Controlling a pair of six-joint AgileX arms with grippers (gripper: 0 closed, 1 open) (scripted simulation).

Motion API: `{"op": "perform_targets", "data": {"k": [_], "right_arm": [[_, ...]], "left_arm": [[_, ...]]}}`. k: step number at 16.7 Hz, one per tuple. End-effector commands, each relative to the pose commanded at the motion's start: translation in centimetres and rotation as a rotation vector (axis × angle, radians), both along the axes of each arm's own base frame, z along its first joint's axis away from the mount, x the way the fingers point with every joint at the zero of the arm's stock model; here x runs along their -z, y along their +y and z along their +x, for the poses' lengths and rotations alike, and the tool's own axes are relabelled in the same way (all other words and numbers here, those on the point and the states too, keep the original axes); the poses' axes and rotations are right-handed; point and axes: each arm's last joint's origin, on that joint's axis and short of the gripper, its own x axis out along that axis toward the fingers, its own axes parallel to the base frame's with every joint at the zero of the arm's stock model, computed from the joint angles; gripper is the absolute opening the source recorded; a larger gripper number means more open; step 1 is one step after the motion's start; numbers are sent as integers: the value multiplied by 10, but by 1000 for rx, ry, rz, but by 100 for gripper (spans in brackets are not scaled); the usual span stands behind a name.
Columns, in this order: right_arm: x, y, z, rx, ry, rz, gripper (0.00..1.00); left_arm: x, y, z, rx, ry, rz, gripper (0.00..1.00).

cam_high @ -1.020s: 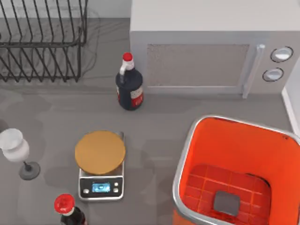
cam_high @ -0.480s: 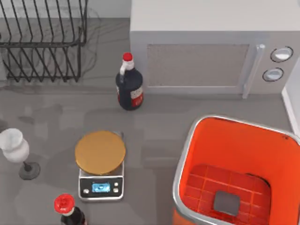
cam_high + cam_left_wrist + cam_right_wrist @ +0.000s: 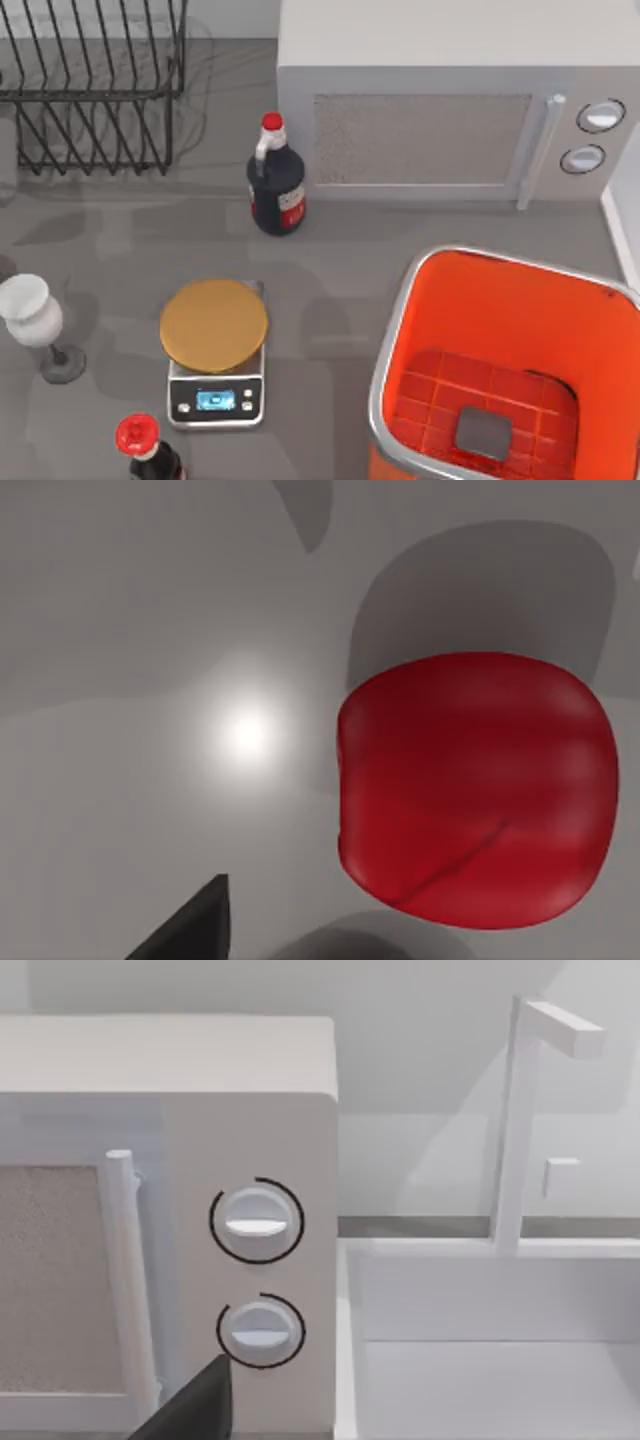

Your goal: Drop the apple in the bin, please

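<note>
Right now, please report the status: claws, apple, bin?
Left claw finger close above the apple, apple not held. Bin at table's right, nothing inside. Right claw finger faces the microwave.

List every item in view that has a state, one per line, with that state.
bin: upright, open-topped, nothing inside.
apple: resting on the grey surface, not gripped.
microwave: door shut.
kitchen scale: display lit, round gold platter bare.
dark sauce bottle: upright, red cap on.
second red-capped bottle: upright, capped.
wine glass: upright.
dish rack: holds nothing.
left claw: one dark fingertip shows beside the apple.
</note>
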Motion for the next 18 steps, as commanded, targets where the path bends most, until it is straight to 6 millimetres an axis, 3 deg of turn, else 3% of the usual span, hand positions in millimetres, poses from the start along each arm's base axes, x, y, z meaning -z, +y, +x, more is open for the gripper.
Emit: {"op": "perform_targets", "data": {"k": [4, 11, 15, 18], "right_arm": [[0, 0, 0, 0, 0, 0, 100], [0, 0, 0, 0, 0, 0, 100], [0, 0, 0, 0, 0, 0, 100], [0, 0, 0, 0, 0, 0, 100]], "left_arm": [[6, -1, 0, 1, 4, 0, 100], [68, 6, 1, 0, -1, 0, 100], [70, 6, 0, 0, 0, 0, 100], [70, 6, 0, 0, 0, 0, 77]]}}
